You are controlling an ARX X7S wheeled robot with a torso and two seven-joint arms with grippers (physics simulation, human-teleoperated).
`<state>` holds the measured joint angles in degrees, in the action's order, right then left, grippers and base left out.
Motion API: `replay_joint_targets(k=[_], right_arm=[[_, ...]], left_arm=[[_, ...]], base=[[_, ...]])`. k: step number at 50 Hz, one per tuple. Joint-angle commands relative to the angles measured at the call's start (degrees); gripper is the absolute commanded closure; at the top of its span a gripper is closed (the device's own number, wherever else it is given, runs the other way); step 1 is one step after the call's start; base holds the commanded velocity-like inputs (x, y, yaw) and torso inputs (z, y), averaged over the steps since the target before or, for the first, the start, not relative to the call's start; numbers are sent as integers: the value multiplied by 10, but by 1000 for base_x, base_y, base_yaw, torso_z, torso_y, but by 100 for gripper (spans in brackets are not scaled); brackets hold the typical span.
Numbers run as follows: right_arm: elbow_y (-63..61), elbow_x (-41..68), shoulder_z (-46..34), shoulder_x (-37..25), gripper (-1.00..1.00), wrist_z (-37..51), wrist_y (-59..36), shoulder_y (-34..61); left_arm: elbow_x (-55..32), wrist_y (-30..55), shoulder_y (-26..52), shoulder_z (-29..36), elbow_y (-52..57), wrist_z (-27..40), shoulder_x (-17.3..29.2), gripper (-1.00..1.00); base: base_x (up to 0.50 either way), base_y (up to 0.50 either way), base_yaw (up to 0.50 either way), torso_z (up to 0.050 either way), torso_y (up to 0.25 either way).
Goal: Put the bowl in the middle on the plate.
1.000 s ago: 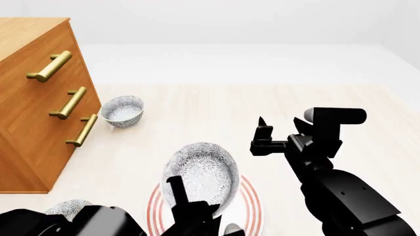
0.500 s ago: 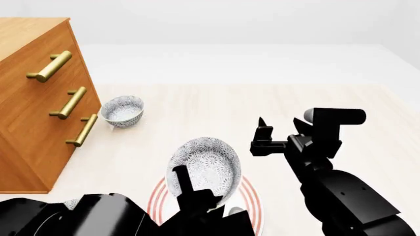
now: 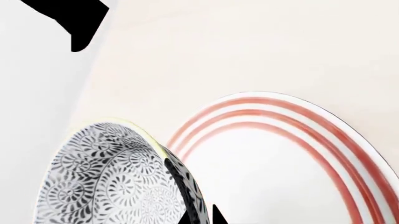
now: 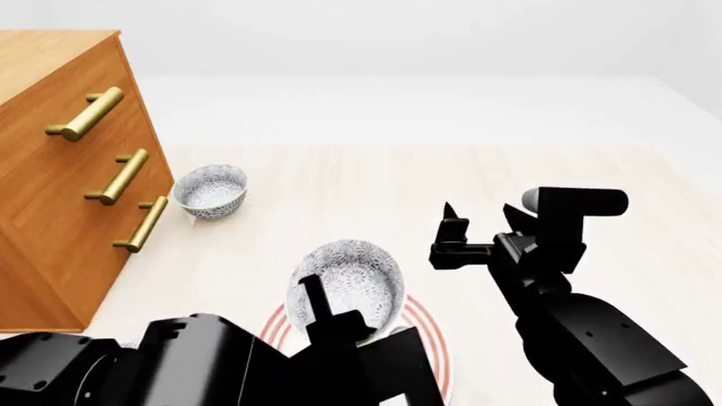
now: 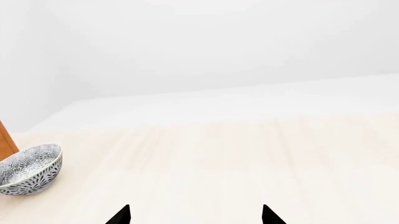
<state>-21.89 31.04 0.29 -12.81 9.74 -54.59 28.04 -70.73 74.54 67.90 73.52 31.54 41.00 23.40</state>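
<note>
Left wrist view: the bowl is tilted, its rim pinched between the left gripper's dark fingers, which are clamped on it. The plate with red rings lies just beyond and beside the bowl on the pale bench.

Head view: the bowl hangs over the plate's far part, so the move, I judge, is down. The right gripper waits further right, fingers apart, holding nothing.

Right wrist view: only another bowl shows, well left.
</note>
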Motion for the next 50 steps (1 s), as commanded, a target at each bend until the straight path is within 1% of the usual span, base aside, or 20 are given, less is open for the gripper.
replay_joint_targets(k=[1,9,27,50], right_arm=[[3,3,-1,-2,-100,1,5,-2],[4,5,-1,-3,-100,1,8,-3],[8,9,-4,-5,-100,5,12,-2],[9,15,-7,-9,-100,9,16,-3]], left_arm=[[64,-31,-4,29,-36,-43,2,100],[91,-49,-15,55,-59,-63,-2,100],[116,-73,-36,87,-85,-90,-3,100],[114,-71,-34,92,-88,-92,-5,100]], base=[[0,0,0,0,10],[0,0,0,0,0],[0,0,0,0,1],[0,0,0,0,0]])
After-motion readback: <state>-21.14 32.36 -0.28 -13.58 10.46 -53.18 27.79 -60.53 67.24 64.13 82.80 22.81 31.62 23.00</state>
